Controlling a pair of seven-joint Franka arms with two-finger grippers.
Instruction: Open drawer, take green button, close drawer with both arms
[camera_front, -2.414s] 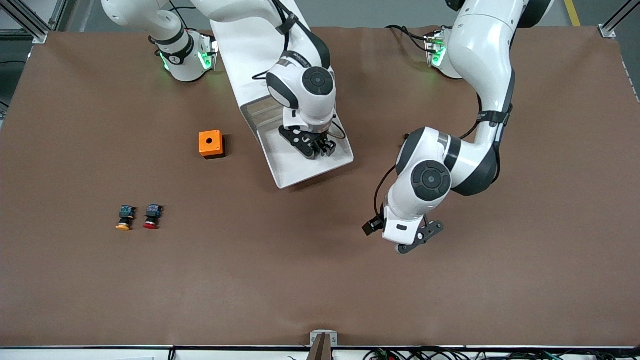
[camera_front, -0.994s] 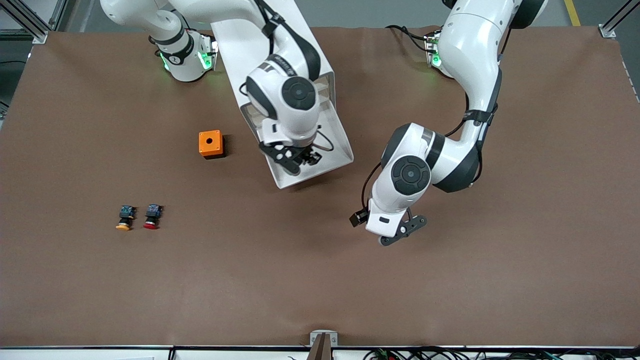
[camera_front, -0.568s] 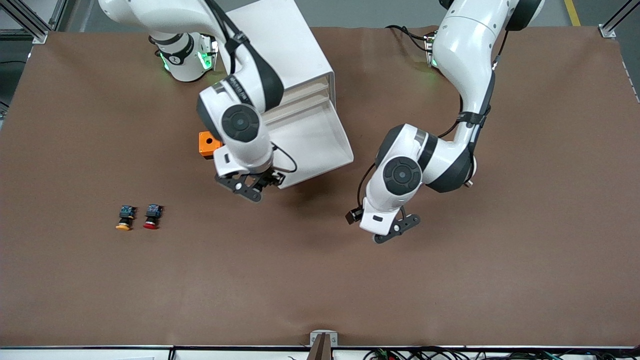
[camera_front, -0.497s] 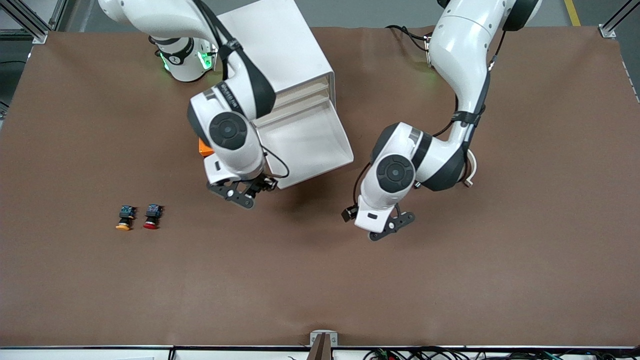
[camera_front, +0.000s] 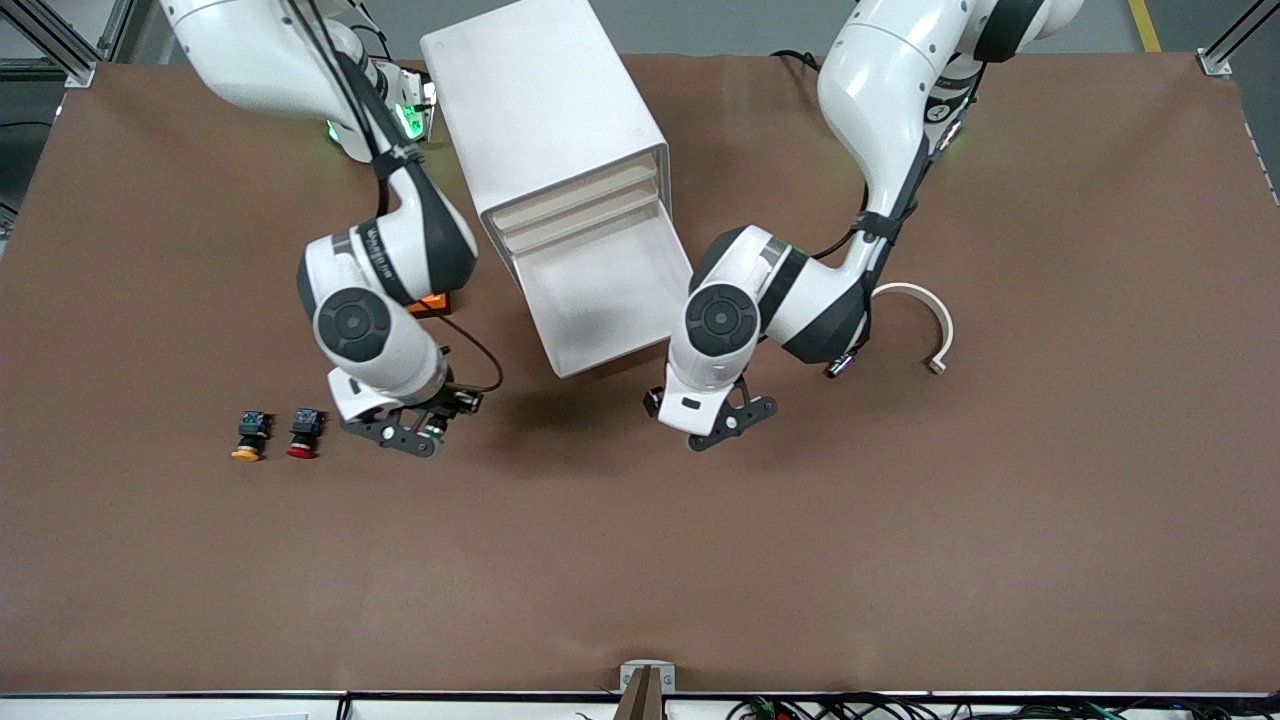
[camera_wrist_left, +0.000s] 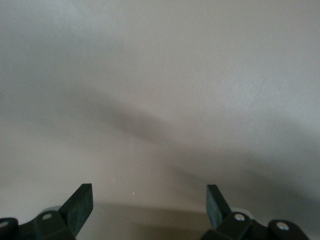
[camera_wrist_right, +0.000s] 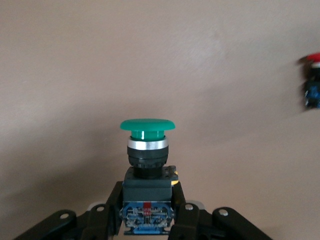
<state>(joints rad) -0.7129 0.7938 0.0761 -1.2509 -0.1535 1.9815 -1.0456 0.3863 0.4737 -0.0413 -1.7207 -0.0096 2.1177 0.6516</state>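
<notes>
The lower drawer (camera_front: 600, 300) stands pulled out of the white cabinet (camera_front: 545, 100), and its tray shows nothing inside. My right gripper (camera_front: 420, 425) is over the mat beside the red-capped button. It is shut on the black-and-blue body of the green-capped button (camera_wrist_right: 147, 125), as the right wrist view shows between its fingers (camera_wrist_right: 147, 205). My left gripper (camera_front: 720, 418) is open and empty over the mat in front of the drawer. The left wrist view (camera_wrist_left: 148, 205) shows only bare mat between its fingers.
A yellow-capped button (camera_front: 247, 437) and a red-capped button (camera_front: 303, 435) lie toward the right arm's end; the red one also shows in the right wrist view (camera_wrist_right: 312, 85). An orange box (camera_front: 432, 300) sits partly hidden by the right arm. A white curved piece (camera_front: 925, 320) lies toward the left arm's end.
My right gripper has lifted out of the drawer with the green button and swung over the mat toward the two loose buttons. My left gripper has moved closer to the drawer front.
</notes>
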